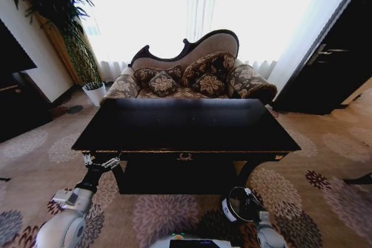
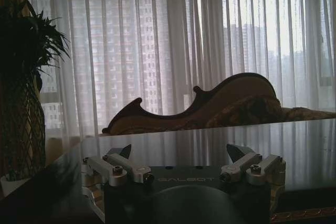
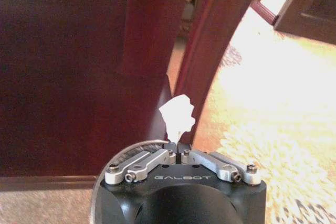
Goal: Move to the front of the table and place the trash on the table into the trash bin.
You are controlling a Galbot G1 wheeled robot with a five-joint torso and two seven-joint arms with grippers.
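Note:
The black table [image 1: 186,126] with gold trim stands right in front of me. My right gripper [image 3: 178,148] is shut on a white crumpled scrap of trash [image 3: 177,115], low down beside the table's curved front right leg [image 3: 210,51]. A curved rim of the trash bin [image 3: 128,148] shows just under that gripper. In the head view the round dark trash bin [image 1: 239,202] stands on the carpet below the table's front edge, with my right arm beside it. My left gripper [image 1: 100,160] is open at the table's front left corner, its fingers [image 2: 118,157] a little above the glossy top [image 2: 210,140].
A patterned sofa [image 1: 192,76] with cushions stands behind the table, before curtained windows. A tall potted plant [image 1: 87,56] is at the back left. A dark cabinet and a dark door flank the room at left [image 1: 14,85] and right [image 1: 337,56]. Flowered carpet [image 1: 325,178] surrounds the table.

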